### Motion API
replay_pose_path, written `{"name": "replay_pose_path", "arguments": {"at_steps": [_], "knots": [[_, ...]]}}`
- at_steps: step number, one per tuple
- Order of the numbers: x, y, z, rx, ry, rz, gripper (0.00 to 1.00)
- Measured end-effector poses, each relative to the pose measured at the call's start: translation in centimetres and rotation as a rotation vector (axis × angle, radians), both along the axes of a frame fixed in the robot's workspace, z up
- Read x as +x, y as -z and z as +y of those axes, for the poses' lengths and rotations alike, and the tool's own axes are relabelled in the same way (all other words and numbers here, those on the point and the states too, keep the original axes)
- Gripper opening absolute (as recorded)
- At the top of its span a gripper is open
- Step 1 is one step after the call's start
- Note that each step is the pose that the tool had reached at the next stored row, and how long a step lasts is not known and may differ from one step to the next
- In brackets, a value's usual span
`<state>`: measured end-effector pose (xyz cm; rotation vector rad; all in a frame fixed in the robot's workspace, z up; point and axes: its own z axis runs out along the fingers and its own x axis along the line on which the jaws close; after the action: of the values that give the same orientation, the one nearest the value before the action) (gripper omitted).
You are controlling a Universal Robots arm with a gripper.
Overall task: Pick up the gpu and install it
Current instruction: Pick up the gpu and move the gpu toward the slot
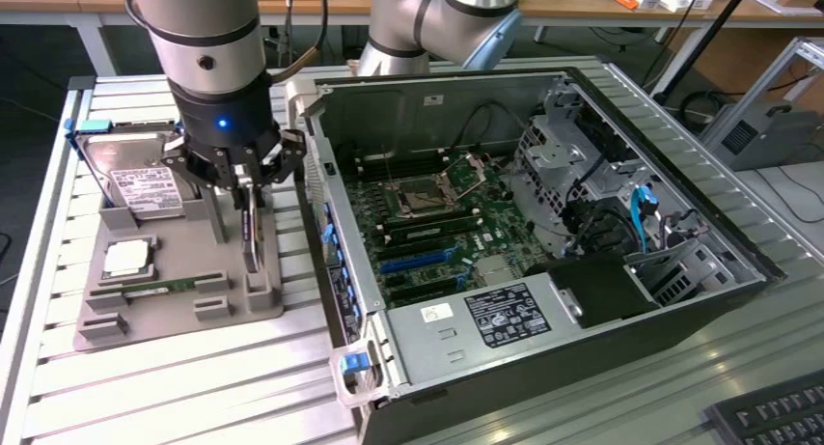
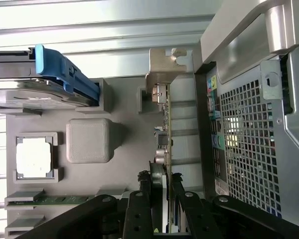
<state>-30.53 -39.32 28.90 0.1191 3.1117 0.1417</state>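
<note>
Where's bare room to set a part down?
Bare ribbed table on the camera side of the gray tray, left of the case in the exterior view; another strip between case and keyboard. Crowded: the tray's case-side edge, where the pincer grips the gpu.

1 grey tray (image 1: 154, 321) holding 1 hard drive (image 1: 135, 186), 1 processor (image 1: 126, 259), 1 memory stick (image 1: 152, 289); 1 open computer case (image 1: 425, 102) beside; 1 keyboard (image 1: 779, 416).
</note>
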Motion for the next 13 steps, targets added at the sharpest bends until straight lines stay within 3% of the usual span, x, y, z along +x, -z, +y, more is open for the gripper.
{"name": "replay_pose_path", "arguments": {"at_steps": [13], "knots": [[0.0,-1.09,0.00,0.0067,0.000,-0.0001,0.27]]}}
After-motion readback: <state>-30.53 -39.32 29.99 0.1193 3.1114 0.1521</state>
